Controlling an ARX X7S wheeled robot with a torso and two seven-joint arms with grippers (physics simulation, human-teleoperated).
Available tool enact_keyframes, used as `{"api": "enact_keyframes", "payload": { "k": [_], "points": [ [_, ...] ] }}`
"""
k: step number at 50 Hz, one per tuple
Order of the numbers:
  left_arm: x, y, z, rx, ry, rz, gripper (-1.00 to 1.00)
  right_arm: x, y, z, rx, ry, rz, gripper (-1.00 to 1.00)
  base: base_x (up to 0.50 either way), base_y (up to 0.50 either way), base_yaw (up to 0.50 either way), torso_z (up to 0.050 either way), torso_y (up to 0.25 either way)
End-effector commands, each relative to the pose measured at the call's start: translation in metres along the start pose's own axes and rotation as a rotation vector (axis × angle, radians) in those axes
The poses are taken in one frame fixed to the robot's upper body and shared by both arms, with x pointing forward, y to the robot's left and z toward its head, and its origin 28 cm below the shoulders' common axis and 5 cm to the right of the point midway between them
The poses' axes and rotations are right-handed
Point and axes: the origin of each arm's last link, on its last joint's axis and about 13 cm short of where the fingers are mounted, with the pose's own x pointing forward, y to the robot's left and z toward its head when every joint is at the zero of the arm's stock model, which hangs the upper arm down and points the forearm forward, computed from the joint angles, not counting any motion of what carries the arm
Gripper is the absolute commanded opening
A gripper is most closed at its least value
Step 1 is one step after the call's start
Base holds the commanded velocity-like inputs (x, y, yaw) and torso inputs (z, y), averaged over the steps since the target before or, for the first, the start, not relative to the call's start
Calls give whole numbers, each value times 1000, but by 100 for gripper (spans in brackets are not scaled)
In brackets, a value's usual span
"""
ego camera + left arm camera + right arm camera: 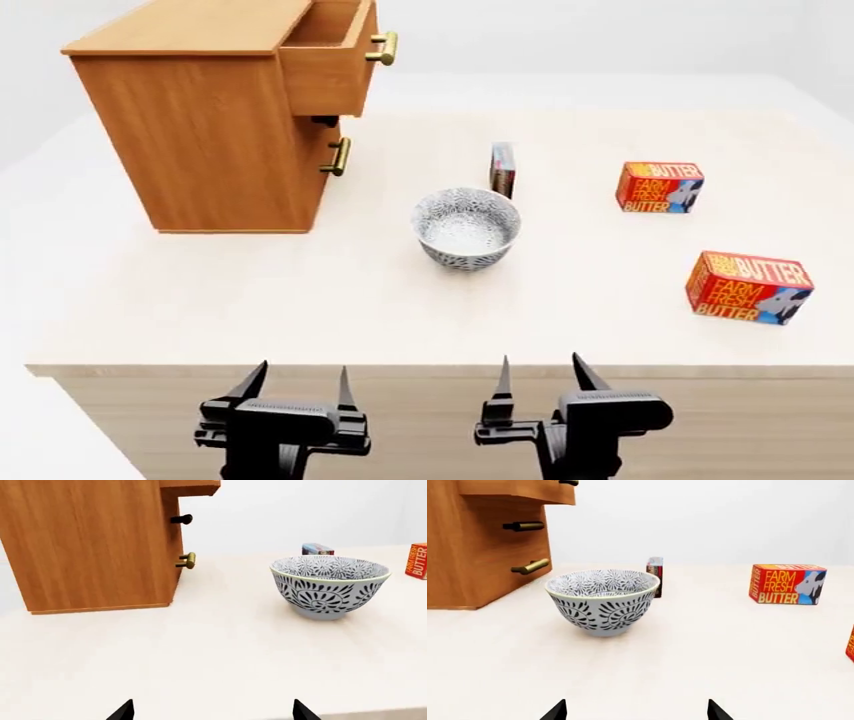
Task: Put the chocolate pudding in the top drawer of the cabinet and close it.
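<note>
Head view: I count one cabinet (200, 130), top drawer (334, 60) pulled out, one bowl (465, 229), two butter boxes (659, 188) (749, 286), one chocolate pudding (502, 169) upright just behind the bowl. Left hand (296, 385) and right hand (545, 375) both spread wide, empty. Wrist views: the pudding stands behind the bowl.

Chocolate pudding (502, 169) upright on edge; top drawer (331, 62) open, seemingly empty.
</note>
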Motion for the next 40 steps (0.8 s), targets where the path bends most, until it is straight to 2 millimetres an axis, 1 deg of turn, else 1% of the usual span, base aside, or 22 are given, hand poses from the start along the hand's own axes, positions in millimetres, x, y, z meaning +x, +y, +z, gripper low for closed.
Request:
{"api": "enact_keyframes", "payload": {
  "k": [1, 8, 10, 27, 35, 40],
  "points": [
    [-1, 0, -1, -11, -19, -13, 100, 0, 1, -4, 5, -3, 8, 100, 0, 500, 0, 0, 0],
    [-5, 1, -1, 19, -112, -70, 100, -1, 1, -4, 18, 2, 15, 100, 0, 13, 0, 0, 0],
    [-7, 1, -1, 13, -127, -92, 100, -1, 1, -3, 17, 1, 17, 100, 0, 0, 0, 27, 0],
    [-10, 1, 0, 1, -121, -129, 100, -2, 1, 1, 6, -9, 26, 100, 0, 0, 0, 50, 0],
    [-9, 5, 8, -10, -128, -131, 100, 1, -1, 22, -20, -14, 8, 100, 0, 0, 0, 50, 0],
    [-7, 9, 20, -50, -130, -176, 100, 4, -3, 34, -30, -4, 4, 100, 0, 0, 0, 50, 0]
  ]
}}
